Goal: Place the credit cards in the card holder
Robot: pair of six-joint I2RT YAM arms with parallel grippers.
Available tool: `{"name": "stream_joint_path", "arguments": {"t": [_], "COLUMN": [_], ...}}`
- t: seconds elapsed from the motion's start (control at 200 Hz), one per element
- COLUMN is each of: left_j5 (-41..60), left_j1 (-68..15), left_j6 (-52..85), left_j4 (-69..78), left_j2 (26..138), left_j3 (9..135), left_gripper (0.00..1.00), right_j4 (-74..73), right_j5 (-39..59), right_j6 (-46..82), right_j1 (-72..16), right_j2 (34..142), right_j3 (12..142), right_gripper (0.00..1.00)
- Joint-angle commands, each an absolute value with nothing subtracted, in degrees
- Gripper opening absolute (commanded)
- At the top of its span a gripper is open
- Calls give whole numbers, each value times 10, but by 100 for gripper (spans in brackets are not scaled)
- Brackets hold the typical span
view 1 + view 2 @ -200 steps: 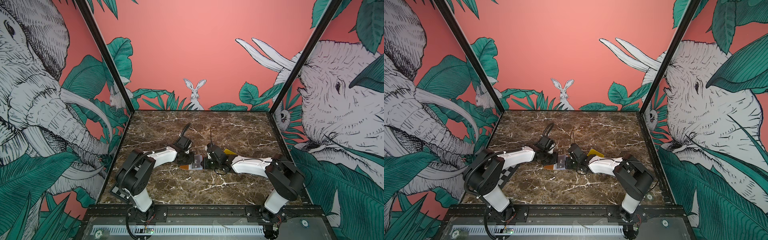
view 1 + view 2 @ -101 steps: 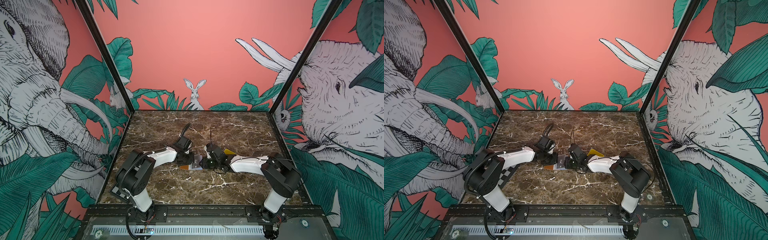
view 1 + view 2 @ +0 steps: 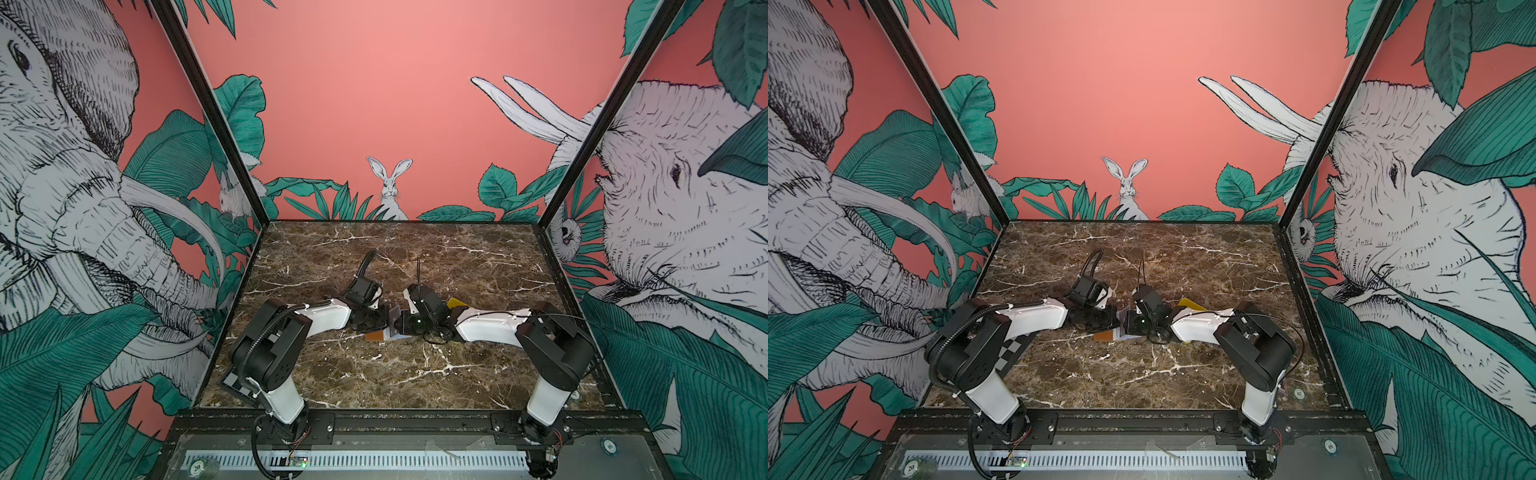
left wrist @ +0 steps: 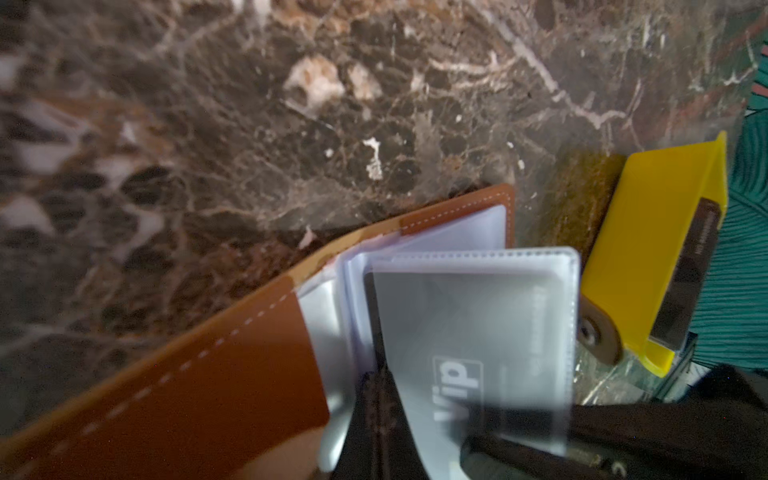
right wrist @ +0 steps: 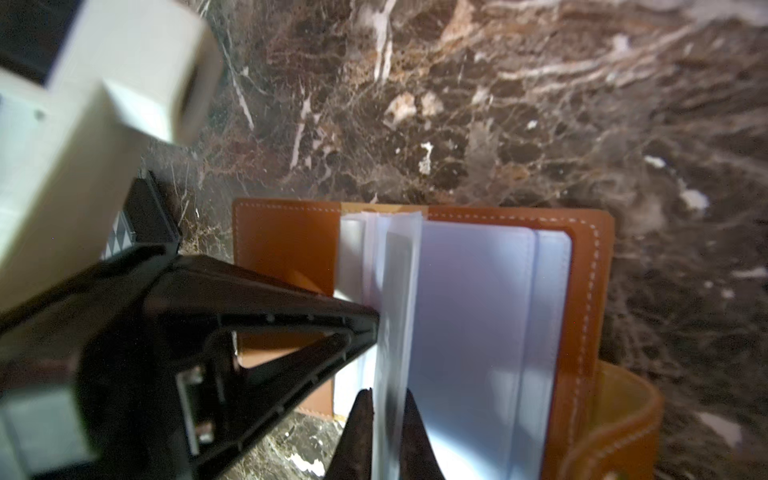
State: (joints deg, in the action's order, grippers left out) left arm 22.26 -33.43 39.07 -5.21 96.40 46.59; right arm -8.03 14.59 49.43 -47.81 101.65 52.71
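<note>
Now, mid-frame in both top views, the right gripper [image 5: 388,401] pinches a clear sleeve [image 5: 399,291] upright off the open card holder [image 3: 375,336], seemingly so the left gripper [image 5: 371,326], fingers pressed together on the Vip card [image 4: 457,374], can feed it in, spare cards [image 4: 688,266] waiting in the yellow tray [image 4: 648,232].

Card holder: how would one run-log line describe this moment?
card holder: open | Vip card: in sleeve | right gripper: shut on sleeve | left gripper: shut, touching sleeve

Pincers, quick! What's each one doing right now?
Left pincer: shut on the clear plastic sleeve holding a black "Vip" card.
Right pincer: shut on the same sleeve's edge.
</note>
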Motion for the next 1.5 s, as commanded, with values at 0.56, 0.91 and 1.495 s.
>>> {"name": "stream_joint_path", "arguments": {"t": [0.56,0.91,1.495], "left_j5": [332,284,272], "left_j1": [-255,-244,-207], "left_j6": [380,404,379], "left_j4": [-16,38,46], "left_j2": [811,772,742], "left_j3": [442,410,428], "left_gripper": [16,17,22], "right_j4": [77,69,8], "right_j5": [85,122,208], "right_j6": [407,409,385], "right_j1": [-477,-488,-516], "right_j2": [1013,1004,1009], "right_j3": [617,631,646], "right_gripper": [23,29,36]}}
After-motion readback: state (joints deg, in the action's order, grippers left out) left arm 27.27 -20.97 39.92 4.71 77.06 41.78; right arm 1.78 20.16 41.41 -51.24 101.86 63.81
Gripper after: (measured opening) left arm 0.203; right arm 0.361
